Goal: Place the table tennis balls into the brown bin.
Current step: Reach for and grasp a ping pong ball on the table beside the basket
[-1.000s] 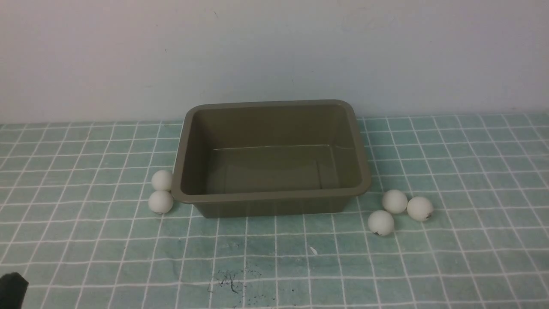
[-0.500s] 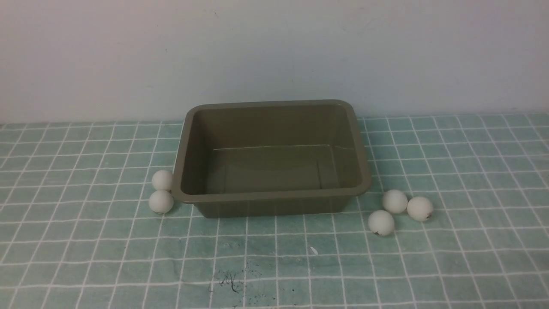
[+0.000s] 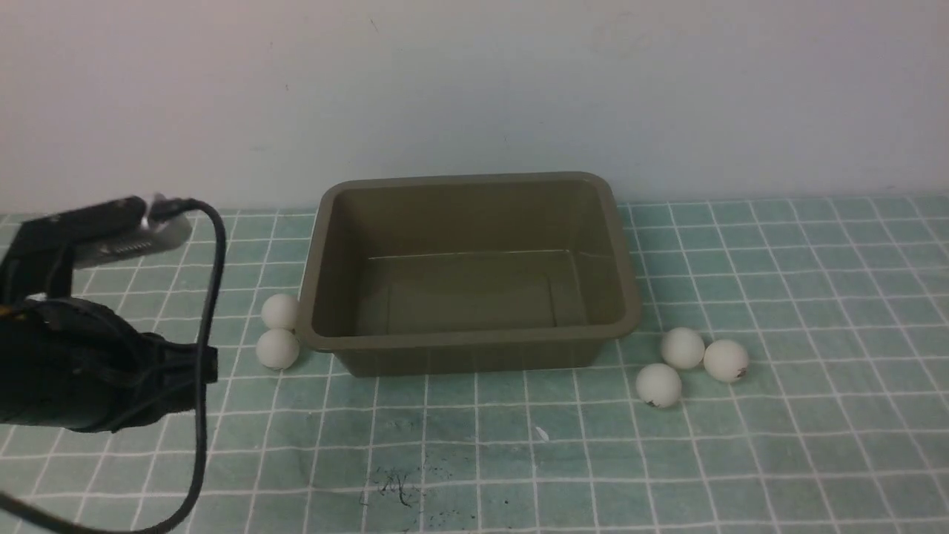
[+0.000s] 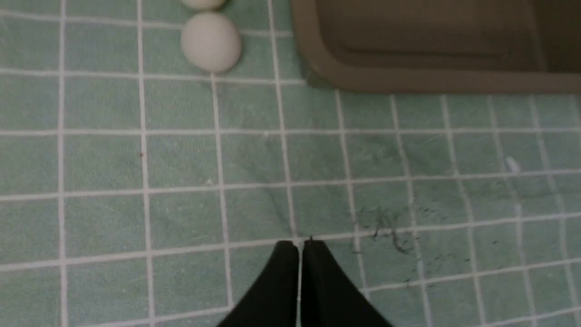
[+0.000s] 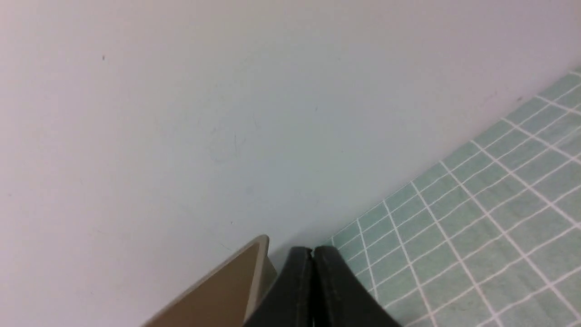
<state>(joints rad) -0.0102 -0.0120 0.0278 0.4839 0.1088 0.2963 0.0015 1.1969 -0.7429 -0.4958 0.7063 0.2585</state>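
While hanging over the green checked cloth (image 4: 181, 181) at 8 o'clock from the brown bin (image 3: 474, 348), clasps nothing: left gripper (image 4: 299, 245), fingertips pressed flat together. Likewise clenched and bare: right gripper (image 5: 312, 252), aimed at the pale wall (image 5: 181, 113) past one bin corner. Bin upright mid-cloth, back edge near the wall, no ball inside. Five table tennis balls (image 4: 211, 42), all lying on the cloth. At the bin's 9 o'clock, edging toward 8: far left ball (image 3: 280, 311) tucked just beside the rim, near left ball (image 3: 278, 348) close against it by the front corner. At 4 o'clock, clustered: middle right ball (image 3: 682, 348) and outer right ball (image 3: 726, 360) side by side, seemingly touching; front right ball (image 3: 658, 385) just beside them, bearing a small dark mark. At 8 o'clock, beyond the left pair and apart from both: black left arm (image 3: 81, 371), trailing a looped cable (image 3: 215, 297).
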